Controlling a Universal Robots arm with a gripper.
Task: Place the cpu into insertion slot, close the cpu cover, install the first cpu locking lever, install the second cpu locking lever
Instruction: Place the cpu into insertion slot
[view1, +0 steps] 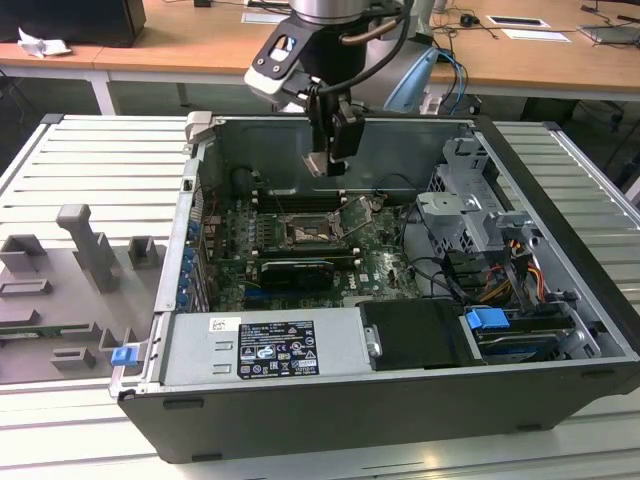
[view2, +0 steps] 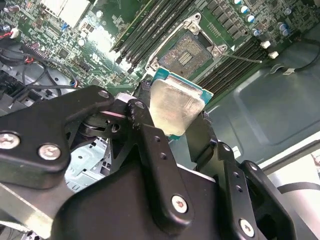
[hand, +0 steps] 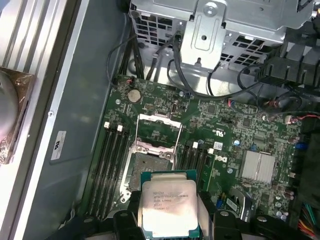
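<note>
Grip: end effector (view1: 320, 165) pinched cpu (hand: 169, 207), exterior view's upper centre.
Slot: insertion slot (view2: 187, 52) sat empty.
Left: cpu cover (hand: 157, 118) stood open.

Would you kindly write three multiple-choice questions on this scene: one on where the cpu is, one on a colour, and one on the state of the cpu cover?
1. Where is the cpu?
A) seated in the insertion slot
B) held in the gripper above the circuit board
C) lying loose on the circuit board

2. What colour is the circuit board around the insertion slot?
A) green
B) red
C) white

3. How does the cpu cover stand?
A) shut over the insertion slot
B) raised open, leaving the insertion slot bare
C) detached, lying on the circuit board

Answers:
1 B: in both wrist views the gripper clamps the cpu by its edges, clear of the board.
2 A: the board is green in both wrist views.
3 B: the frame is tilted up beside the dark, uncovered socket.
</note>
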